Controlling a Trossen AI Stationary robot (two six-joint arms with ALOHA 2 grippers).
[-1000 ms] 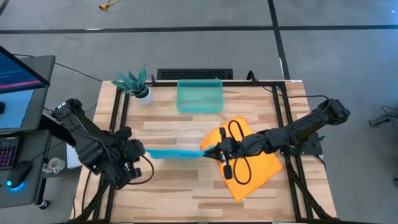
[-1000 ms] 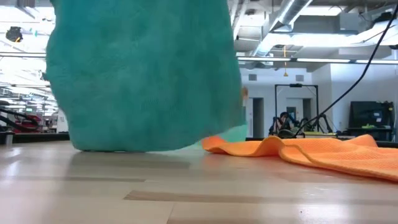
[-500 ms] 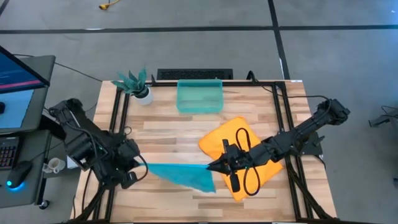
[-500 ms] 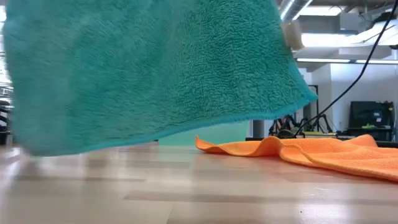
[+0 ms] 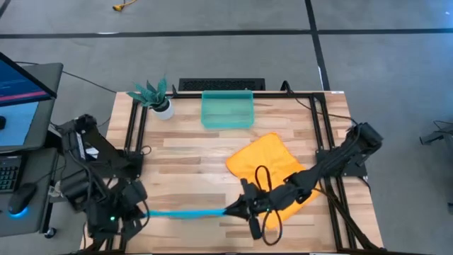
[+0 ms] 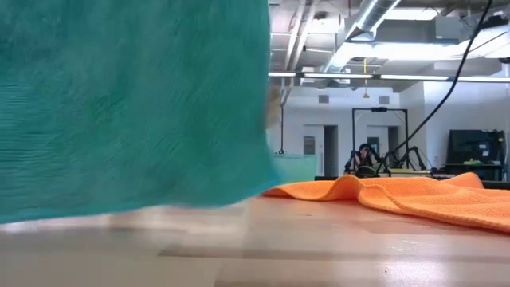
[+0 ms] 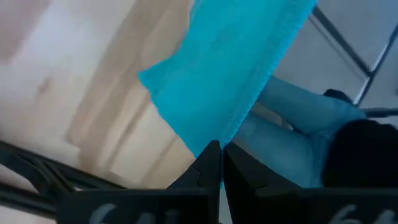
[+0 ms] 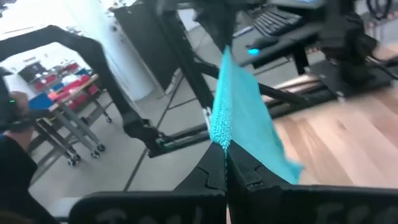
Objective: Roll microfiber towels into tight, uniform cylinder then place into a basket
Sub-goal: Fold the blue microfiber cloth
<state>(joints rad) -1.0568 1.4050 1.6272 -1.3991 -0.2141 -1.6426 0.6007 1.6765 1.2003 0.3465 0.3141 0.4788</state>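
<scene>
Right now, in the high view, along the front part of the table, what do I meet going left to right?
Left gripper → teal towel stretched between both grippers → right gripper → orange towel.

Both arms have carried the teal towel [image 5: 185, 212], stretched taut between them, to the table's [image 5: 191, 170] near edge.

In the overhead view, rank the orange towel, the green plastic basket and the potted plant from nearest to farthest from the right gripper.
From the right gripper, pinching the stretched teal-blue towel near the table's front edge:
1. Bright orange microfiber towel, just beyond it, partly under the right arm.
2. Translucent teal-green plastic basket, at the table's far edge, centre.
3. Teal-leaved plant in a white pot, far left corner.
</scene>
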